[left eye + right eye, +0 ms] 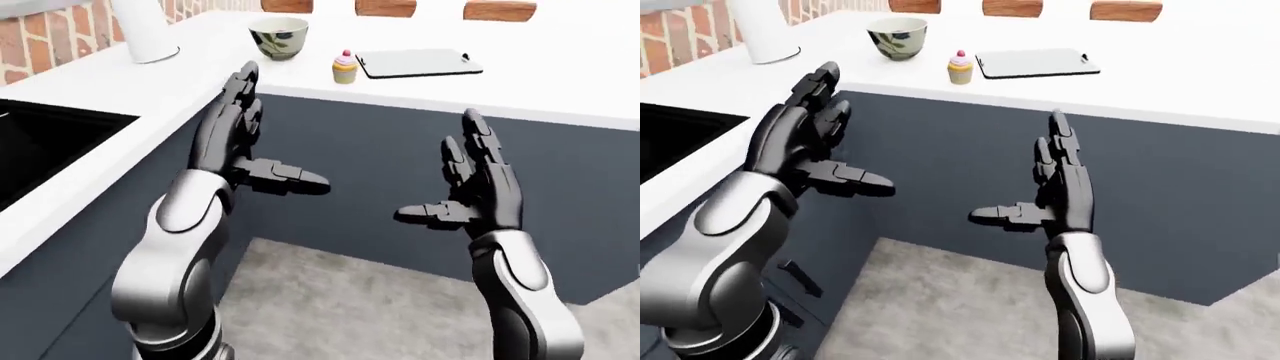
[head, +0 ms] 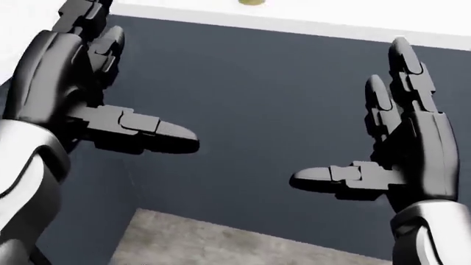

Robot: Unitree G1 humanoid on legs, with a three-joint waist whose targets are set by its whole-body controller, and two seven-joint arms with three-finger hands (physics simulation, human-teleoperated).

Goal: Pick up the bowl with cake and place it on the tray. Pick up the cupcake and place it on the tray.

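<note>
Nothing done yet, as far as I can judge. Both task items sit on the white tabletop (image 1: 560, 82), untouched, and the tray (image 1: 418, 63) is bare.

The bowl (image 1: 279, 36) is near the top of the left-eye view, left of centre; I can't make out the cake inside, too small and dark. The cupcake (image 1: 345, 67) with its pink top stands just right of the bowl and just beside the tray's left edge, not touching as far as I can tell. The tray is a flat white slab lying to the right of the cupcake.

My left robot hand (image 1: 245, 139) is empty, fingers spread wide, thumb pointing right, held up in front of the dark cabinet face (image 1: 380, 157) below the tabletop edge. My right robot hand (image 1: 470, 191) is the same: open wide, holding nothing, lower and to the right in that view. Both are well apart from the bowl and cupcake.

The head view shows mostly cabinet and the two open hands, with only a sliver of cupcake at the top edge.

Left to do: everything. Close in on the tabletop, grasp the bowl, set it on the tray, then the cupcake. A black sink (image 1: 40, 146) sits at left, a white jug-like thing (image 1: 143, 30) near the brick wall (image 1: 60, 37).
</note>
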